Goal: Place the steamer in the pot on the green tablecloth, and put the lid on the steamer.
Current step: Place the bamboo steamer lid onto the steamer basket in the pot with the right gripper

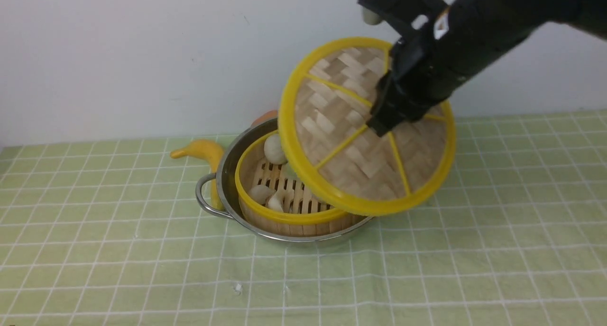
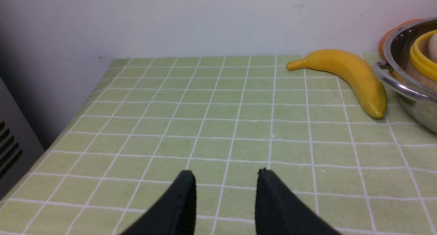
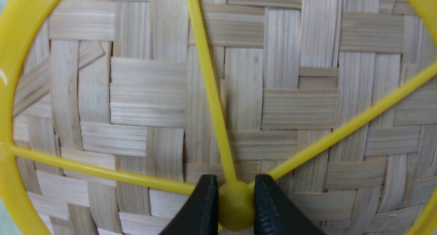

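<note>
Front view, right pincer point(image 1: 379, 126) gripping tilted lid point(image 1: 353, 172) above steamer point(image 1: 284, 216)

pot point(image 1: 227, 172): shiny polished metal | lid point(image 1: 351, 169): matt woven bamboo, glossy yellow plastic rim | steamer point(image 1: 294, 198): pale wooden slats | green tablecloth point(image 1: 118, 250): matt cloth | banana point(image 1: 204, 150): smooth, perhaps plastic

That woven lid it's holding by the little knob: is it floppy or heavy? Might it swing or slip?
Probably stiff: the lid looks flat though tilted and pinched only at its knob by the right gripper. Likely light, being thin woven bamboo. The smooth round knob might let it pivot.
</note>
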### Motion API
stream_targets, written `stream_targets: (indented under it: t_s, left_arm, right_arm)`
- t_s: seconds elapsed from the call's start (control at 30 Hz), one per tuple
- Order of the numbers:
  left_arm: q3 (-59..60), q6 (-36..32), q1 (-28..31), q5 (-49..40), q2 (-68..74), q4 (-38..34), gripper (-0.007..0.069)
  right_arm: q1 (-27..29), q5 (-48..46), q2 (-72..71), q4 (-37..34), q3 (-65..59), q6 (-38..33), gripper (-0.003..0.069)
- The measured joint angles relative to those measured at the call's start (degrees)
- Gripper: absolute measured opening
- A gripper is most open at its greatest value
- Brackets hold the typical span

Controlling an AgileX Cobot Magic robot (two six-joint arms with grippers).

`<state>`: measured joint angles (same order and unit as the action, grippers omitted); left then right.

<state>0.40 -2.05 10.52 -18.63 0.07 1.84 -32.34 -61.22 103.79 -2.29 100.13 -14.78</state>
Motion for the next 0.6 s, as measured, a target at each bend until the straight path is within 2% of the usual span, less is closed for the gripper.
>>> stream_targets:
  t_s: [0.27, 0.6]
  left_arm:
    - [0.00, 0.00, 0.00, 0.00, 0.00, 0.00, 0.0243]
    - [0.00, 0.05, 0.00, 0.00, -0.09, 0.00, 0.0243]
  right_arm:
    - [-0.78, 0.36, 12.42, -3.68, 10.15, -4.73, 0.0146]
    - [-0.91, 3.80, 17.51, -4.89, 13.54, -6.65, 0.0146]
